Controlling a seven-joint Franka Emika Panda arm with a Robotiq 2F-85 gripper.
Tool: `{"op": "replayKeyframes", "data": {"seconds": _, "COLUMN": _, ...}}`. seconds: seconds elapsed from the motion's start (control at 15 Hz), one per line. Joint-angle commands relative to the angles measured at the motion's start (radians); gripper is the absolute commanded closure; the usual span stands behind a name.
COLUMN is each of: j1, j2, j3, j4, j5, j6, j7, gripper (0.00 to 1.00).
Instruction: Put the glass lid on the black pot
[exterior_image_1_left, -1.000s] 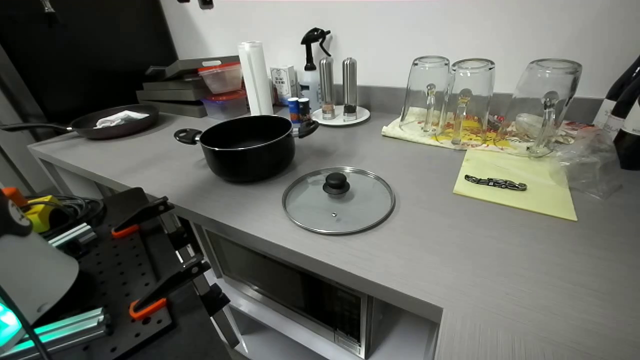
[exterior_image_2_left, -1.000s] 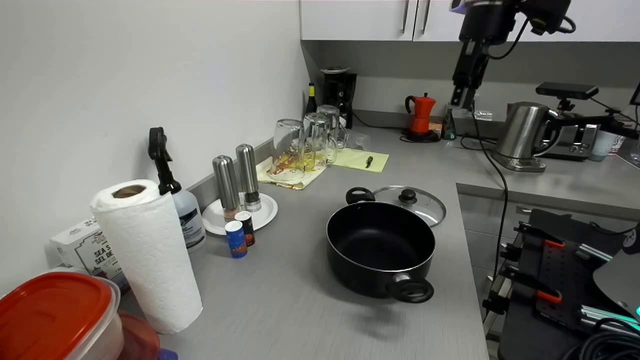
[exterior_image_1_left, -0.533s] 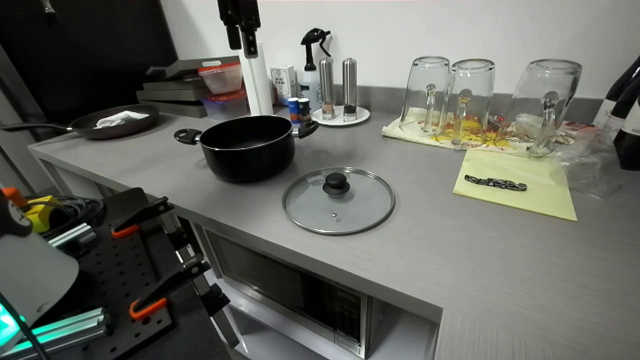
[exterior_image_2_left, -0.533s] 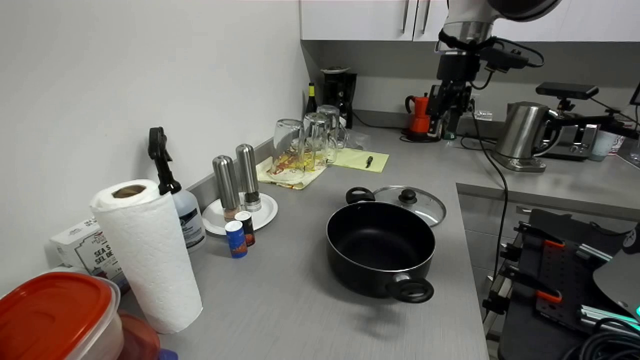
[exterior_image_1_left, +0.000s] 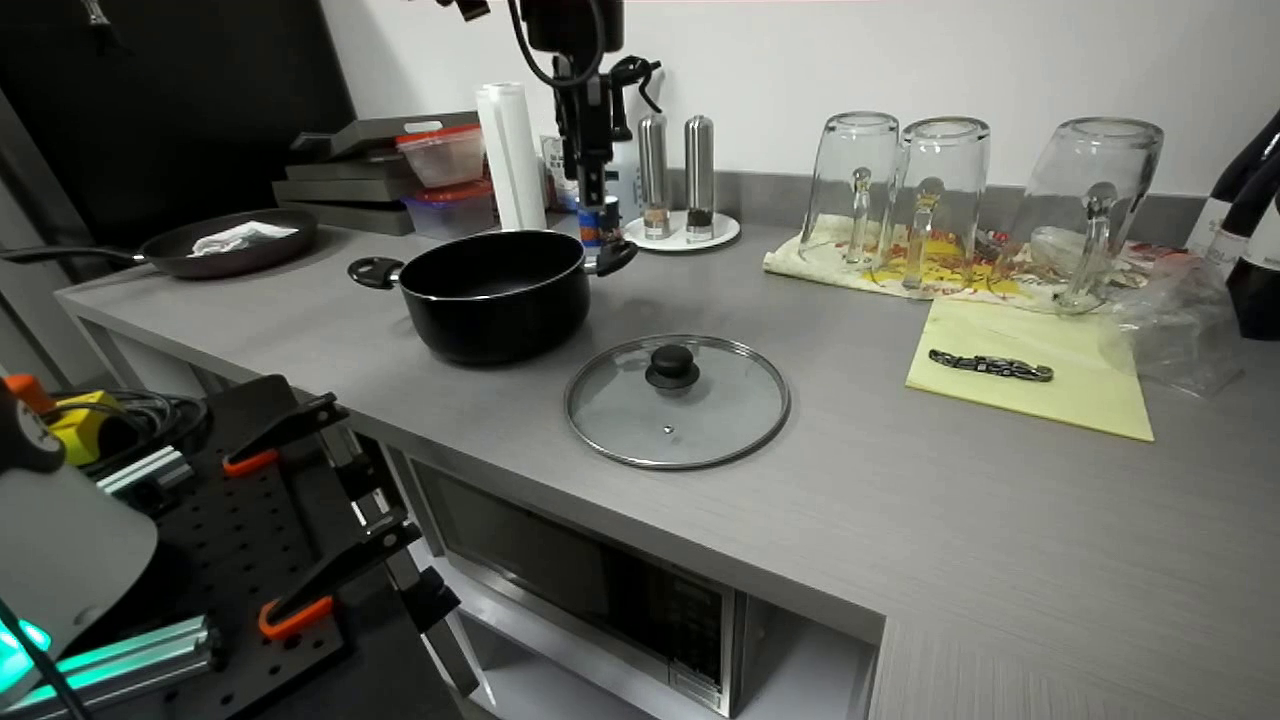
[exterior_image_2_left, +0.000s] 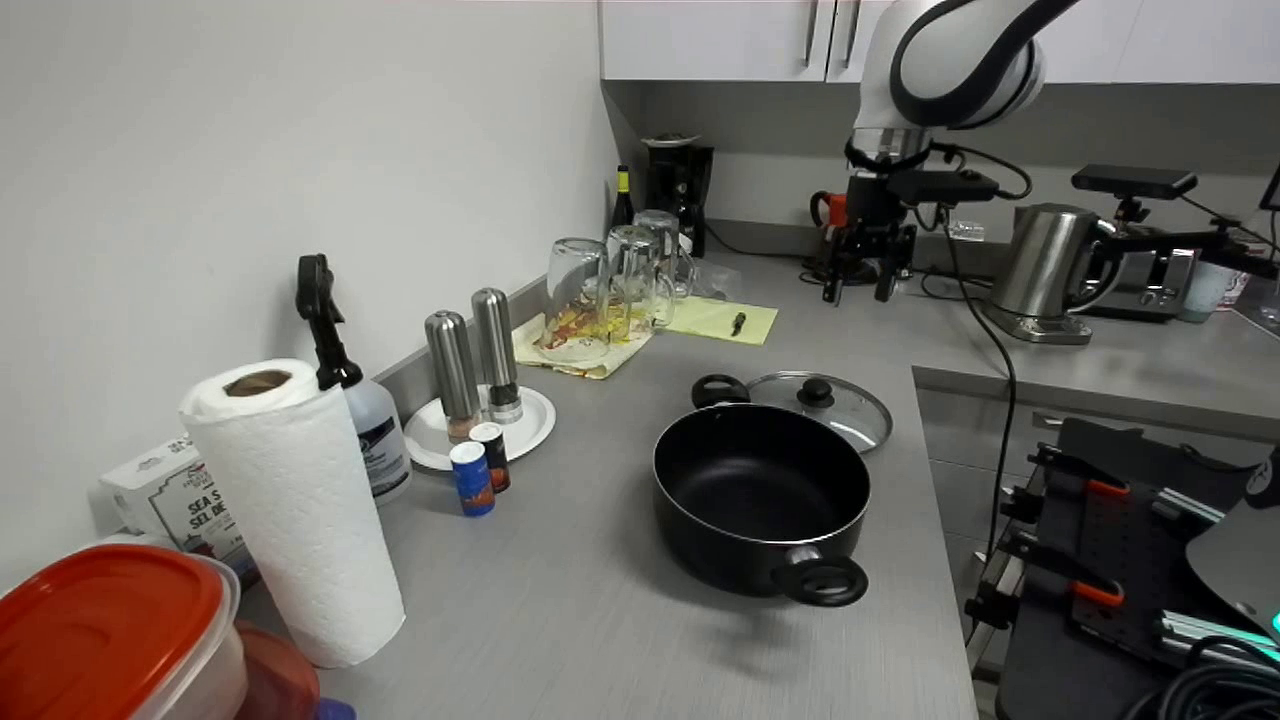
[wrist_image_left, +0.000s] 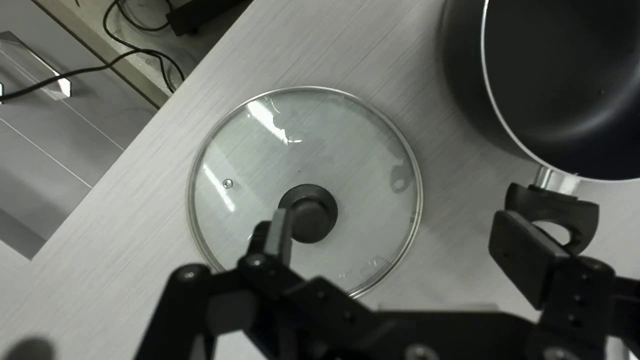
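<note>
Both bits that mattered were set out on the bench (exterior_image_1_left: 850, 500), not yet put together. The black pot (exterior_image_1_left: 500, 315) was parked upright and uncovered, its dark inside showing in both exterior views. The glass lid (exterior_image_1_left: 678, 402) was laid flat just beside it, right way up, with a sliver of bench showing between the two in the wrist view. So the step in hand was judged to be the approach, with no grab made and pretty much the whole job left to be done. For the next move, a drop towards the lid was called for, probably with a bit of a sideways nudge first, since it didn't look centred under the grip.

The end effector (exterior_image_2_left: 858, 297) was held well above all that, pointed down and spread wide, about fully by the look of it. Nothing was gripped and nothing was touched. In the wrist view the lid was partly covered by one of the fingers (wrist_image_left: 277, 237), and the pot's handle (wrist_image_left: 582, 215) by the other, but that was put down to camera angle, not contact. Last and smallest, the knob (wrist_image_left: 315, 220) was seen tucked close to the lid-side finger rather than mid-gap, so it'd have to be lined up between both before any squeeze was tried.
</note>
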Motion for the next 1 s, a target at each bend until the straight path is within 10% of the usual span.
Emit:
{"op": "replayKeyframes", "data": {"seconds": 0.0, "j1": 0.000, "j2": 0.139, "j3": -0.030, "j4": 0.072, "j5": -0.023, "j6": 0.071, "j7": 0.080, "gripper": 0.00}}
{"op": "replayKeyframes", "data": {"seconds": 0.93, "j1": 0.032, "j2": 0.462, "j3": -0.113, "j4": 0.213, "j5": 0.016, "j6": 0.169, "j7": 0.178, "gripper": 0.00}}
